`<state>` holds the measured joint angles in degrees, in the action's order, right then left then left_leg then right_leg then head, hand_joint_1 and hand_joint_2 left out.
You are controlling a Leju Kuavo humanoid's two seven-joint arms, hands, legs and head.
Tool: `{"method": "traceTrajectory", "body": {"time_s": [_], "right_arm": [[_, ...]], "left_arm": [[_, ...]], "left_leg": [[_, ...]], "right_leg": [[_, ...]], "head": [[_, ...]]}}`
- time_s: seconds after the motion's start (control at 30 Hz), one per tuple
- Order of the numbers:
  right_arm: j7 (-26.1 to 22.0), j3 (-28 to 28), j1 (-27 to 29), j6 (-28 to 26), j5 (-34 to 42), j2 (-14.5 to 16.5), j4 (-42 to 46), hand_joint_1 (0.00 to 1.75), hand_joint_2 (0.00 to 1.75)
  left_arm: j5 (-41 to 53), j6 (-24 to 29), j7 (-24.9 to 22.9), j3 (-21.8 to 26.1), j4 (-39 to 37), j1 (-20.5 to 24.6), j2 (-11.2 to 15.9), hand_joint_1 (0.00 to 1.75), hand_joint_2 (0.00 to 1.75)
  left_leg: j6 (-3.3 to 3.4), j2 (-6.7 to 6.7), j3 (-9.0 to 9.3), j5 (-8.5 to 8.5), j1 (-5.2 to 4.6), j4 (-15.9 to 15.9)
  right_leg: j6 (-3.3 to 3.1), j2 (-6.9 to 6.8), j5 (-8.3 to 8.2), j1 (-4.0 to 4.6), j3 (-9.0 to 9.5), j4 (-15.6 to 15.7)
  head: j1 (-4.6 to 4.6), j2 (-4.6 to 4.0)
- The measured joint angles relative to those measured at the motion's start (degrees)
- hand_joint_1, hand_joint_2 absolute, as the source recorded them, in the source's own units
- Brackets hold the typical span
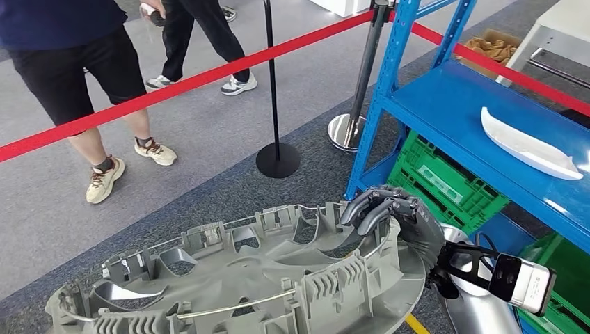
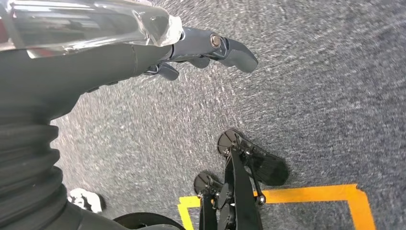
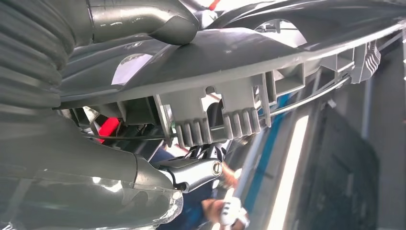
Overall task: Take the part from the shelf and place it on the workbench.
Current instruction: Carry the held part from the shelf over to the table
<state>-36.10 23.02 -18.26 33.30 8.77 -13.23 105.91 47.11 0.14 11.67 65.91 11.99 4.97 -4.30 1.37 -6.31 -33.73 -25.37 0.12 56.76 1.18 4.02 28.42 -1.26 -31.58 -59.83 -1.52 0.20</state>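
One grey part (image 1: 243, 278) in right hand (image 1: 393, 212).

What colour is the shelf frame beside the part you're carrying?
Bright blue. The shelf shows best in the head view, right of the grey part.

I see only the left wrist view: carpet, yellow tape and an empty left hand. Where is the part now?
Observer: In the head view, the right hand grips the rim of the large grey part.
Operator: Is it off the shelf?
Observer: Yes, it is held clear of the blue shelf.
Operator: Does anything lie on the shelf?
Observer: A white curved piece lies on it.
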Motion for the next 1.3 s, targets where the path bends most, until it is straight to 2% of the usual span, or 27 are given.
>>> {"method": "traceTrajectory", "body": {"time_s": [0.03,0.07,0.1,0.13,0.2,0.27,0.33,0.37,0.4,0.43,0.47,0.53,0.57,0.63,0.7,0.77,0.83,0.87,0.9,0.93,1.0,1.07,1.1,1.13,1.2,1.27,1.3], "right_arm": [[-0.1,0.2,-0.2,-0.3,-0.2,-0.1,-0.1,1.75,1.75],[-0.1,0.3,-0.4,-0.7,-0.6,-0.3,-0.1,1.75,1.75],[-0.1,0.4,-0.5,-1.2,-1.0,-0.4,-0.1,1.75,1.75],[-0.1,0.5,-0.6,-1.6,-1.5,-0.6,-0.1,1.75,1.75],[-0.1,0.5,-0.8,-2.2,-2.2,-1.0,0.1,1.75,1.75],[0.0,0.4,-0.8,-2.5,-2.4,-1.5,0.6,1.75,1.75],[0.2,0.4,-0.7,-2.5,-2.4,-1.9,1.1,1.75,1.75],[0.3,0.4,-0.7,-2.4,-2.3,-2.1,1.3,1.75,1.75],[0.3,0.4,-0.7,-2.2,-2.1,-2.3,1.5,1.75,1.75],[0.3,0.4,-0.7,-2.0,-1.9,-2.6,1.9,1.75,1.75],[0.3,0.4,-0.7,-1.9,-1.7,-2.9,2.2,1.75,1.75],[0.0,0.4,-0.6,-2.0,-1.4,-4.0,3.1,1.75,1.75],[-0.3,0.3,-0.3,-2.1,-1.4,-4.6,3.6,1.75,1.75],[-1.1,0.1,0.7,-2.5,-1.8,-5.7,4.8,1.75,1.75],[-1.7,-0.5,2.3,-2.7,-2.2,-6.5,6.1,1.75,1.75],[-2.0,-1.1,4.0,-2.7,-2.5,-7.2,7.1,1.75,1.75],[-2.3,-1.7,5.5,-2.3,-2.6,-7.6,7.7,1.75,1.75],[-2.4,-2.0,6.1,-2.0,-2.6,-7.8,7.9,1.75,1.75],[-2.5,-2.3,6.5,-1.5,-2.6,-7.8,8.0,1.75,1.75],[-2.6,-2.7,6.8,-1.0,-2.5,-7.9,8.2,1.75,1.75],[-2.7,-3.5,6.9,0.1,-2.0,-8.0,8.4,1.75,1.75],[-2.2,-4.1,6.7,1.1,-1.3,-8.1,8.5,1.75,1.75],[-1.7,-4.2,6.4,1.4,-1.0,-8.1,8.5,1.75,1.75],[-1.1,-4.3,6.0,1.5,-0.7,-8.1,8.5,1.75,1.75],[-0.2,-4.3,5.3,1.4,-0.6,-8.1,8.5,1.75,1.75],[0.1,-4.2,5.1,1.1,-0.8,-8.1,8.5,1.75,1.75],[0.1,-4.1,5.1,1.0,-0.9,-8.1,8.5,1.75,1.75]], "left_arm": [[-0.1,0.1,0.0,0.1,0.0,0.0,0.0,0.0,1.75],[-0.2,0.0,-0.1,0.2,0.0,-0.1,0.0,0.0,1.75],[-0.3,0.0,-0.2,0.2,0.0,-0.3,0.0,0.0,1.75],[-0.2,-0.3,-0.3,0.3,-0.1,-0.5,0.1,0.0,1.75],[0.1,-0.6,-0.7,0.3,-0.1,-0.7,0.2,0.0,1.75],[0.1,-0.6,-1.2,0.4,-0.2,-0.6,0.2,0.0,1.75],[-0.3,-0.2,-1.7,0.5,-0.2,-0.6,0.2,0.0,1.75],[-0.5,0.0,-1.8,0.7,-0.2,-0.7,0.2,0.0,1.75],[-0.8,0.2,-1.8,0.9,-0.2,-0.8,0.2,0.0,1.75],[-1.2,0.3,-1.6,1.1,-0.2,-0.9,0.2,0.0,1.75],[-1.6,0.4,-1.4,1.4,-0.2,-0.9,0.2,0.0,1.75],[-2.1,0.4,-1.0,2.0,-0.1,-0.8,0.1,0.0,1.75],[-2.3,0.5,-1.0,2.2,-0.1,-0.8,0.1,0.0,1.75],[-2.6,0.9,-1.1,2.7,-0.1,-1.0,0.1,0.0,1.75],[-2.8,1.3,-1.4,3.2,-0.1,-1.1,0.1,0.0,1.75],[-2.8,1.4,-1.5,3.5,-0.1,-1.1,0.1,0.0,1.75],[-2.8,1.4,-1.5,3.6,-0.1,-1.0,0.0,0.0,1.75],[-2.8,1.4,-1.4,3.7,-0.1,-1.0,0.0,0.0,1.75],[-2.9,1.3,-1.3,3.8,-0.1,-1.1,0.0,0.0,1.75],[-2.9,1.1,-1.1,3.9,-0.1,-1.1,-0.1,0.0,1.75],[-3.1,0.5,-0.6,4.1,-0.1,-1.0,-0.1,0.0,1.75],[-3.2,-0.4,0.1,4.2,0.0,-1.1,-0.1,0.0,1.75],[-3.2,-0.9,0.4,4.2,0.0,-1.1,0.0,0.0,1.75],[-3.2,-1.3,0.7,4.3,0.0,-1.2,-0.1,0.0,1.75],[-3.0,-1.9,1.1,4.3,0.0,-1.2,-0.1,0.0,1.75],[-2.6,-2.1,1.2,4.3,0.0,-1.0,-0.2,0.0,1.75],[-2.5,-2.1,1.2,4.3,0.0,-0.9,-0.2,0.0,1.75]], "left_leg": [[-0.36,-0.76,-0.35,0.1,0.06,0.1],[-0.8,-1.48,-0.7,0.26,0.16,0.2],[-1.21,-2.23,-0.98,0.45,0.34,0.1],[-1.54,-2.13,-1.29,0.43,0.39,0.3],[-2.06,0.77,-2.84,-1.22,0.22,3.0],[-2.43,4.64,-6.3,-4.81,0.13,10.0],[-2.63,5.8,-9.41,-6.93,0.29,16.4],[-2.65,5.97,-9.54,-6.58,0.36,16.8],[-2.59,6.22,-8.36,-5.26,0.41,14.7],[-2.45,7.04,-6.12,-3.49,0.38,10.7],[-2.23,8.53,-3.7,-2.18,0.17,6.5],[-1.54,10.51,-0.61,-0.96,-0.27,1.3],[-1.2,10.57,-0.32,-1.08,-0.49,0.7],[-0.53,9.02,-0.41,-0.9,-0.39,0.7],[0.17,7.59,-0.34,-0.65,-0.06,0.4],[0.63,6.16,-0.31,-0.55,0.05,0.4],[0.78,4.53,-0.34,-0.54,-0.01,0.4],[0.79,3.67,-0.33,-0.53,-0.02,0.5],[0.77,2.79,-0.3,-0.53,0.0,0.5],[0.7,1.96,-0.28,-0.56,0.04,0.7],[0.28,0.38,-0.47,-0.67,0.01,1.1],[-0.42,-0.87,-0.92,-0.61,-0.01,1.3],[-0.78,-1.42,-1.12,-0.47,0.05,1.3],[-1.06,-1.47,-1.26,-0.39,0.16,1.3],[-1.54,1.06,-2.36,-1.62,0.07,3.1],[-1.87,4.66,-5.49,-5.07,-0.04,9.4],[-1.98,5.44,-7.48,-6.84,0.01,13.5]], "right_leg": [[-0.04,1.03,-0.34,-0.04,0.72,1.8],[-0.14,1.14,-0.15,0.05,0.8,2.1],[-0.36,0.41,-0.26,0.14,0.83,2.1],[-0.64,-0.37,-0.38,0.16,0.93,2.2],[-1.23,-2.11,-0.6,0.05,1.17,2.4],[-1.52,-3.89,-0.58,0.18,1.13,2.4],[-1.59,-5.72,-0.51,0.32,1.05,2.4],[-1.58,-6.58,-0.46,0.34,1.06,2.4],[-1.52,-7.38,-0.39,0.34,1.11,2.4],[-1.41,-8.1,-0.28,0.36,1.24,2.4],[-1.2,-8.75,-0.1,0.51,1.37,2.4],[-0.68,-9.92,0.27,0.8,1.65,2.4],[-0.41,-10.52,0.42,0.92,1.78,2.4],[0.17,-11.3,0.78,0.8,2.11,2.4],[0.71,-9.01,2.56,0.59,1.35,0.1],[0.93,-5.54,6.17,0.49,-1.87,-6.9],[0.95,-4.35,8.5,0.5,-5.62,-14.1],[0.88,-4.2,8.08,0.5,-6.31,-15.0],[0.78,-4.06,6.54,0.45,-5.81,-13.3],[0.69,-3.58,4.29,0.34,-4.24,-9.6],[0.63,-1.35,1.07,-0.02,-0.81,-1.7],[0.42,-0.23,0.42,-0.04,0.43,1.2],[0.14,-0.82,0.3,0.1,0.48,1.3],[-0.2,-1.44,0.16,0.12,0.54,1.3],[-0.91,-2.85,-0.08,0.07,0.69,1.5],[-1.32,-4.42,-0.12,0.19,0.61,1.5],[-1.41,-5.26,-0.1,0.3,0.54,1.5]], "head": [[-0.01,0.0],[-0.03,0.0],[-0.02,0.0],[-0.02,0.0],[-0.42,0.0],[-0.83,-0.01],[-0.84,-0.01],[-0.86,-0.01],[-0.85,-0.01],[-0.88,-0.01],[-0.87,-0.01],[-0.78,0.0],[-0.72,0.0],[-0.67,0.0],[-0.53,0.0],[-0.3,0.0],[-0.21,0.0],[-0.22,0.0],[-0.22,0.0],[-0.21,0.0],[-0.23,0.0],[-0.28,0.0],[-0.3,0.0],[-0.31,0.0],[-0.5,0.0],[-0.76,0.0],[-0.82,0.0]]}}
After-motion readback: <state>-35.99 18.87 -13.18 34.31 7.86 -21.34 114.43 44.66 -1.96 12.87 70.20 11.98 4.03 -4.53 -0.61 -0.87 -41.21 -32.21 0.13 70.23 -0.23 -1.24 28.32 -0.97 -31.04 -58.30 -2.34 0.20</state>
